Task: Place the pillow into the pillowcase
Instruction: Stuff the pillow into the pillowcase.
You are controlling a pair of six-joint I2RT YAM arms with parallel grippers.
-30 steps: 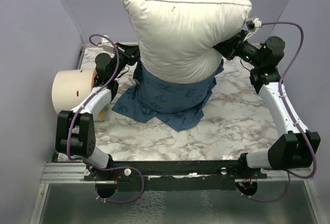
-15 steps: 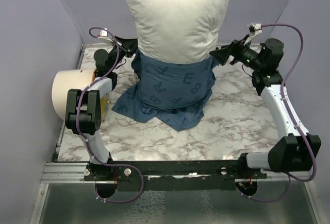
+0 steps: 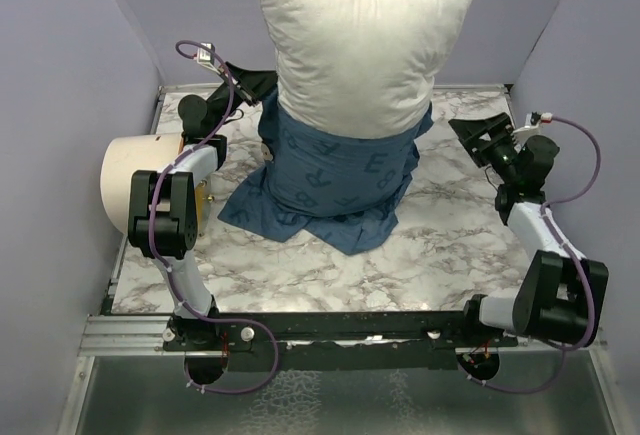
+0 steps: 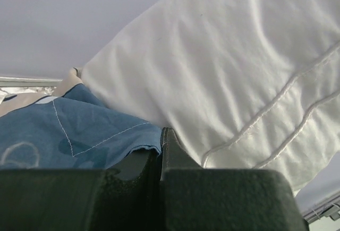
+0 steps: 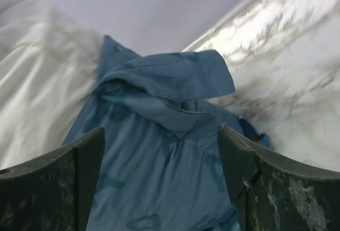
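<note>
The white pillow (image 3: 365, 45) stands on end at the back of the table, its lower part inside the blue lettered pillowcase (image 3: 335, 175), which bunches on the marble below. At the pillow's left side my left gripper (image 3: 264, 91) is shut on the pillowcase's hem. In the left wrist view the blue hem (image 4: 133, 143) runs into the closed jaws of the left gripper (image 4: 162, 135), with the pillow (image 4: 239, 71) pressed against them. To the right of the pillow, apart from it, my right gripper (image 3: 466, 131) stands open. The right wrist view shows this gripper (image 5: 160, 133) empty, facing the pillowcase (image 5: 159, 178) and pillow (image 5: 37, 82).
A beige roll (image 3: 135, 175) sits at the table's left edge beside the left arm. The marble table (image 3: 450, 245) is walled by purple panels at the left, back and right. The right arm's cable (image 3: 590, 155) loops near the right wall.
My right gripper opened, let go of the pillow's right side and drew back low to the right. The pillow swung from leaning to standing upright. The left gripper kept its hold.
</note>
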